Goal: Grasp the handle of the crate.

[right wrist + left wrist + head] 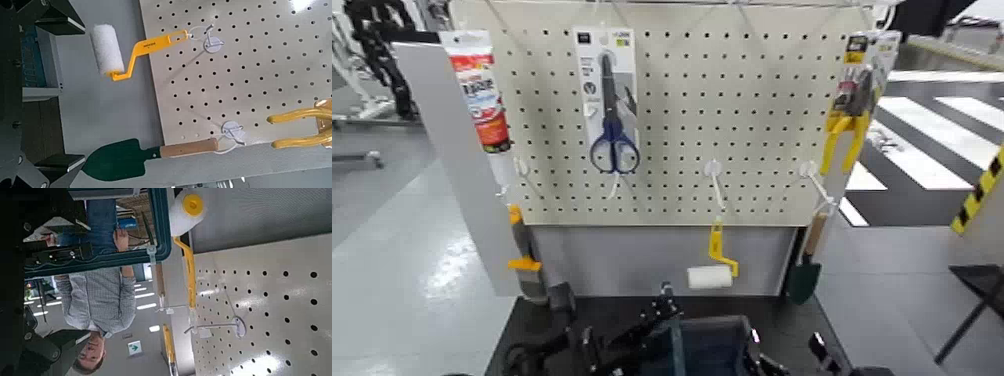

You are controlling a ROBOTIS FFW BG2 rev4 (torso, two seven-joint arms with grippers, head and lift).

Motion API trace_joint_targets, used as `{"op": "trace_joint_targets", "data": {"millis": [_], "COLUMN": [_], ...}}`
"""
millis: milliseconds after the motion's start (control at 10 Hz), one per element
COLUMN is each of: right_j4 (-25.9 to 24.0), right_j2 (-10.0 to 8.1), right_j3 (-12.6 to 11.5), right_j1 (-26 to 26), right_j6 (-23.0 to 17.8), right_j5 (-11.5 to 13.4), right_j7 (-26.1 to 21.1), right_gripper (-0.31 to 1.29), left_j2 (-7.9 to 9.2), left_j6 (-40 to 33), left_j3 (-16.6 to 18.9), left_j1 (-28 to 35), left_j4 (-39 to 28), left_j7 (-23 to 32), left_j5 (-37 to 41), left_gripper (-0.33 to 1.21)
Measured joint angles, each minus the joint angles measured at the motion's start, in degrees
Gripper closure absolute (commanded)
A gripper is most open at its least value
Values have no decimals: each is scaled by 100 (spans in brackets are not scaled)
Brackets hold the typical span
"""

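The handle (675, 340) stands upright over the middle of the crate (717, 350), which sits on the dark surface (787, 318) directly below the pegboard (732, 110), so you can reach it from either side. Your left gripper (657, 308) hovers just beside the handle, on the crate's left; your right gripper (822, 352) waits at the crate's right. The right gripper is open. Above the crate, the paint roller (710, 277), trowel (802, 275) and scissors (613, 125) hang from the pegboard, clear of the approach. A person (98, 298) shows past the crate in the left wrist view.
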Motion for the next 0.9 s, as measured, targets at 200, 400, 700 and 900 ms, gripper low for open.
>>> {"op": "trace_joint_targets", "data": {"millis": [200,400,700,900], "right_j4": [27,53,73,75], "right_j2": [-9,-22,-41,-44], "right_j3": [8,19,34,34], "right_j1": [-9,-24,-43,-45], "right_j6": [-29,-52,-64,-64], "right_j5": [-10,-30,-42,-51], "right_j7": [1,3,8,7], "right_gripper": [15,15,15,15], "left_j2": [17,33,49,57], "left_j6": [17,35,91,112], "left_j3": [-59,-87,-124,-135], "left_j1": [-28,-41,-59,-47], "left_j4": [70,111,145,144], "left_j7": [-33,-45,-52,-93], "left_j5": [34,41,42,42], "left_gripper": [111,118,118,118]}}
